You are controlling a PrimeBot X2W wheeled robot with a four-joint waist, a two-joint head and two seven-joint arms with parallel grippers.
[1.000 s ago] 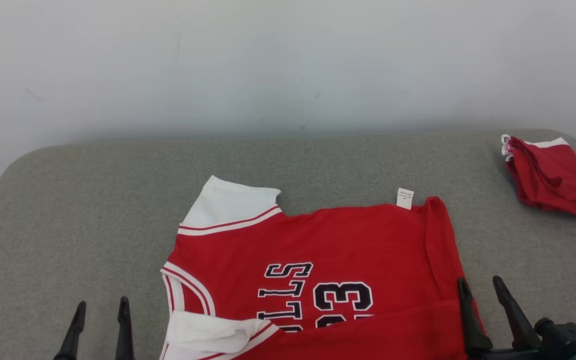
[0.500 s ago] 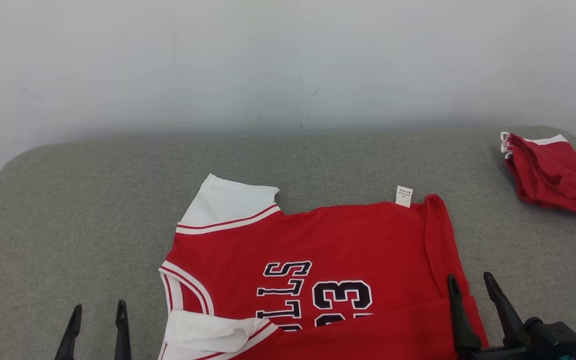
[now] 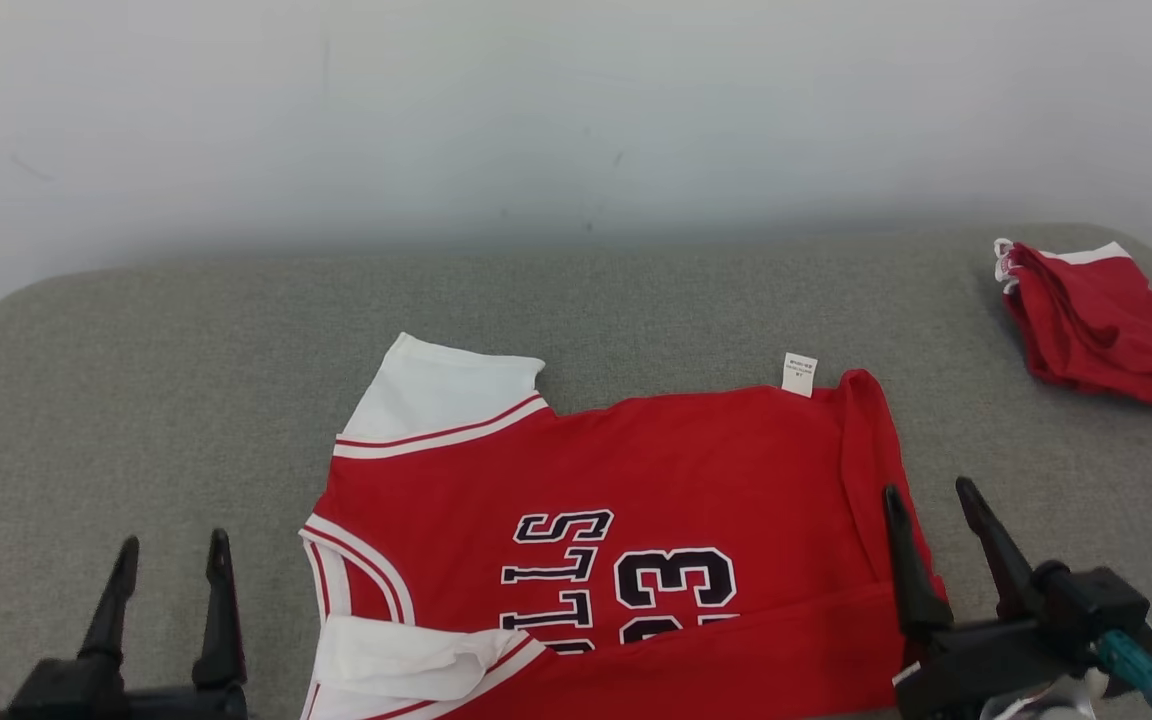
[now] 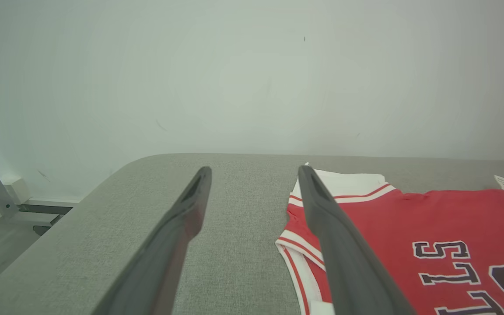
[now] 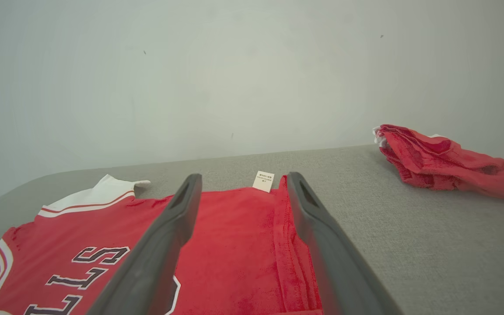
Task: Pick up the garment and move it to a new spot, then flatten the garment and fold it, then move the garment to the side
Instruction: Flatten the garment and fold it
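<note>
Red-and-white cloth jersey [image 3: 676,470]: soft matt knit. Grey fabric-covered tabletop [image 3: 136,400]: coarse matt weave. Left gripper [image 4: 254,170] fingers [image 4: 335,245]: smooth, dark, matt plastic.

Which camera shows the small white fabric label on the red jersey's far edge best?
The right wrist view: the small white fabric label appears largest there, near centre, print lines visible. The head view shows the label smaller, on the red jersey's far edge. The left wrist view catches it tiny near its right border.
</note>
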